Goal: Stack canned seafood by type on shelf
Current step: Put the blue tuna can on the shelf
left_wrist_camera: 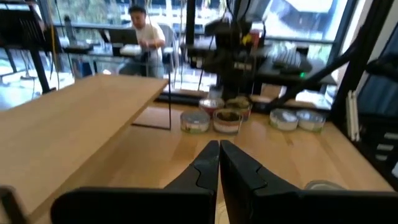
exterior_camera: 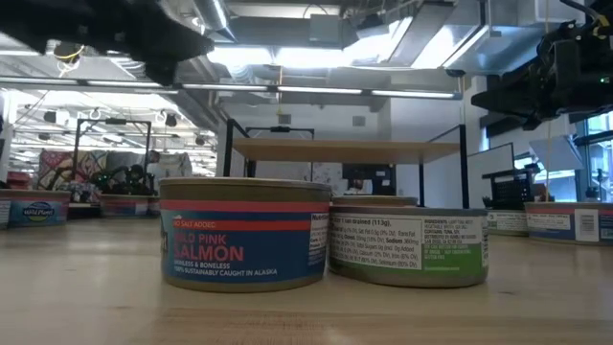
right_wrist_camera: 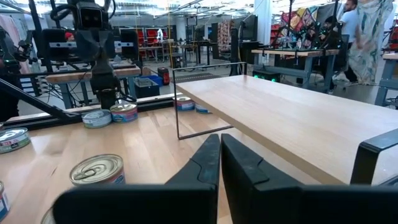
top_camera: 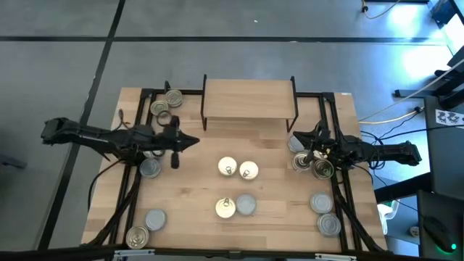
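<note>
The shelf (top_camera: 249,101), a light-wood board on thin black legs, stands at the table's far middle with its top bare. Three gold-topped tins (top_camera: 228,167) (top_camera: 249,171) (top_camera: 225,208) and a silver-topped one (top_camera: 246,205) sit flat on the table in front of it. More canned seafood rests at the left (top_camera: 150,168) and right (top_camera: 322,169) sides. My left gripper (left_wrist_camera: 219,146) hovers shut left of the shelf, pointing toward the table's right. My right gripper (right_wrist_camera: 220,138) hovers shut at the shelf's right end, pointing left.
Black frame rails (top_camera: 134,181) run along both table sides. Tins (top_camera: 174,98) stand at the near left (top_camera: 155,219) and near right (top_camera: 329,225) corners and behind the left arm. A salmon tin (exterior_camera: 244,235) and a tuna tin stand mid low view. People show in the room beyond.
</note>
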Robot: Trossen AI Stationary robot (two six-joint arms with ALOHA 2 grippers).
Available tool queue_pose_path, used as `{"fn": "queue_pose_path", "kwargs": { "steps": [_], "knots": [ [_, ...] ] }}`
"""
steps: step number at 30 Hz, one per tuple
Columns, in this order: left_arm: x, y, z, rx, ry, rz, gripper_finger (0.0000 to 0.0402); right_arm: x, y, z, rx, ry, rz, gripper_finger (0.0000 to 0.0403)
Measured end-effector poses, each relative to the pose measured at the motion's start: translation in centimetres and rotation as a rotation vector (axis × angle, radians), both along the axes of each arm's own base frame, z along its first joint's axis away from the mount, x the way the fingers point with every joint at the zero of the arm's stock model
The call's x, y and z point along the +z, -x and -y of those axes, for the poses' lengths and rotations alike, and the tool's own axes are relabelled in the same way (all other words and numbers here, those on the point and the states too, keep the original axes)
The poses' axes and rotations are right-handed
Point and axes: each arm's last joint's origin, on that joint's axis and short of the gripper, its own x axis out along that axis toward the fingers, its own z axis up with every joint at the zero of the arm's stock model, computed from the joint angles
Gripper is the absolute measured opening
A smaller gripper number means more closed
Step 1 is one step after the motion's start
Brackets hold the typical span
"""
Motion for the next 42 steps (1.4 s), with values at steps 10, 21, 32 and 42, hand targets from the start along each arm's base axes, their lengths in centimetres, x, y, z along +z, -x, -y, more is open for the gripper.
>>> {"fn": "queue_pose_path", "kwargs": {
  "steps": [10, 21, 32, 42],
  "knots": [
    [0.0, -7.1, 1.0, -0.017, 0.059, -0.160, 0.0010, 0.0, 0.0, 0.0, 0.000, 0.000, 0.000, 0.0017],
    [-2.5, -12.2, 1.6, -0.041, -0.015, -0.220, 0.0011, -0.2, 0.0, 0.0, 0.002, 0.001, -0.022, 0.0017],
    [-5.1, -12.1, 1.4, -0.004, 0.092, -0.391, 0.0127, -0.3, -0.1, -0.3, 0.100, -0.043, -0.011, 0.0017],
    [-5.9, -11.5, 2.2, -0.029, 0.073, -0.488, 0.0186, -0.4, -0.6, -0.3, 0.114, -0.098, -0.016, 0.0017]
  ]
}}
